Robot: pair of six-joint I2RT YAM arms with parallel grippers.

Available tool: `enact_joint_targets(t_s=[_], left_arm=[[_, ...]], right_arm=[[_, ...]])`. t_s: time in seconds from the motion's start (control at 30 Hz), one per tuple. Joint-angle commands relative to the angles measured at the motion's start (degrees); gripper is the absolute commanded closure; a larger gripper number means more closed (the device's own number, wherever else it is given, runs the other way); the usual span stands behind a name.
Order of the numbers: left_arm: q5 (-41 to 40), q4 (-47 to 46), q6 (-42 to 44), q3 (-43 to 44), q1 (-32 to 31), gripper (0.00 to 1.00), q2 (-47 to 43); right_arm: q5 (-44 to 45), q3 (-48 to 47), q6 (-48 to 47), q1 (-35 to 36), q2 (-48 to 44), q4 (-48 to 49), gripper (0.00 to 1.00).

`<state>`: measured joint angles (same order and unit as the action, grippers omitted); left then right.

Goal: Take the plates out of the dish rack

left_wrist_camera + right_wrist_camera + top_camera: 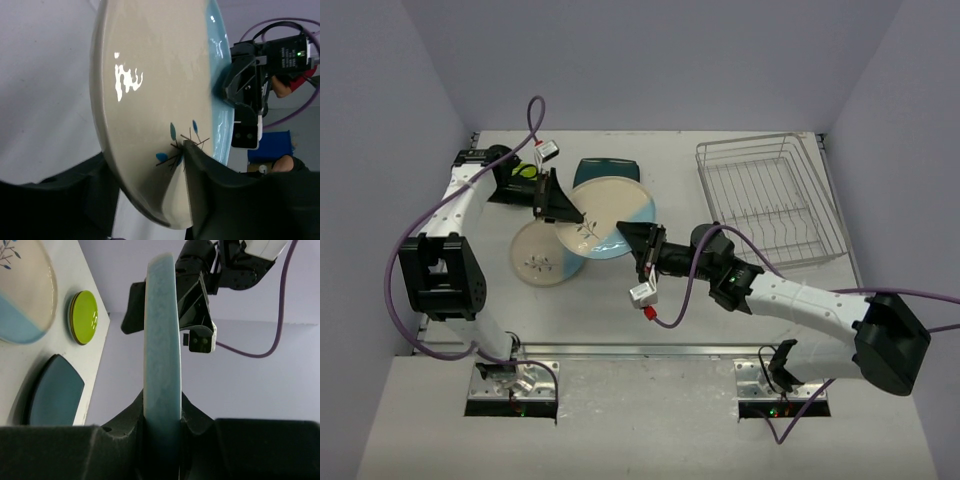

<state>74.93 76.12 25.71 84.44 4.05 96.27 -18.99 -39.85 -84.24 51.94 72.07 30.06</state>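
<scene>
The large cream-and-light-blue leaf-sprig plate is held clear of the worktop, between the two arms and well apart from the dish rack. It is being taken at one rim by the left jaws, which are still part open and closing near the sprig in the left wrist view. At the opposite rim it is pinched by the right jaws, pressed onto its pale blue edge in the right wrist view.

The main risk is judged to lie in the double grip now being formed. Should either arm be moved while both sets of jaws are clamped, the plate could be twisted, levered out of one grip or cracked. Should both be loosened together, it would be dropped onto the crockery beneath.

Below it, a second sprig plate lies flat and is partly overlapped by the held one. A dark teal rounded-square plate lies just behind. A lime-green plate sits beside that, largely hidden by the left arm in the top view. Any set-down spot here is therefore crowded. The rack appears to be empty, though this is judged from the top view alone.
</scene>
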Motion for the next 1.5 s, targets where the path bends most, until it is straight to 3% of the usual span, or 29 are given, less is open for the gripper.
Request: enact_joint_targets(t_s=[0.0, 0.1, 0.23, 0.3, 0.37, 0.4, 0.43, 0.57, 0.93, 1.17, 1.47], left_arm=[[6.26, -0.67, 2.94, -1.45, 0.04, 0.63, -0.87], [7.85, -0.71, 2.94, -2.84, 0.42, 0.73, -1.51], [8.41, -0.71, 3.35, -4.73, 1.15, 1.0, -3.01], [8.48, -0.71, 3.67, -5.46, 2.16, 1.0, -3.57], [8.37, -0.71, 3.99, -6.28, 4.11, 1.0, -4.05], [8.23, -0.71, 4.38, -6.54, 5.42, 1.0, -4.29], [7.94, -0.71, 4.86, -6.78, 7.51, 1.0, -4.47], [6.86, -0.71, 5.8, -6.01, 16.41, 1.0, -3.37], [-6.02, -0.68, 12.1, -1.73, 28.96, 1.0, 6.43], [-9.4, -0.71, 15.62, 0.2, 29.87, 1.0, 13.13], [-9.8, -0.71, 19.37, -0.86, 29.17, 1.0, 20.36]], right_arm=[[-4.56, 2.26, -7.19, 0.7, -0.82, 21.16, 1.0], [-4.39, 4.22, -8.29, 0.7, -0.1, 22.47, 1.0], [-3.29, 5.16, -9.09, 0.7, 1.75, 23.9, 0.99], [-2.19, 4.7, -8.87, 0.7, 2.81, 23.91, 0.92], [-0.98, 4.52, -8.29, 0.7, 3.19, 23.91, 0.71], [-0.67, 4.56, -8.17, 0.69, 3.25, 23.91, 0.55], [-0.19, 4.74, -7.93, 0.63, 3.25, 23.91, 0.31], [1.89, 6.35, -6.77, 0.7, 2.38, 21.92, 0.09], [10.87, 10.52, 0.15, 0.68, -3.53, 10.63, 0.01], [18.71, 8.64, 8.34, 0.62, -7.59, -0.7, 0.01], [24.18, 8.48, 12.78, 0.62, -10.46, -7.38, 0.01]])
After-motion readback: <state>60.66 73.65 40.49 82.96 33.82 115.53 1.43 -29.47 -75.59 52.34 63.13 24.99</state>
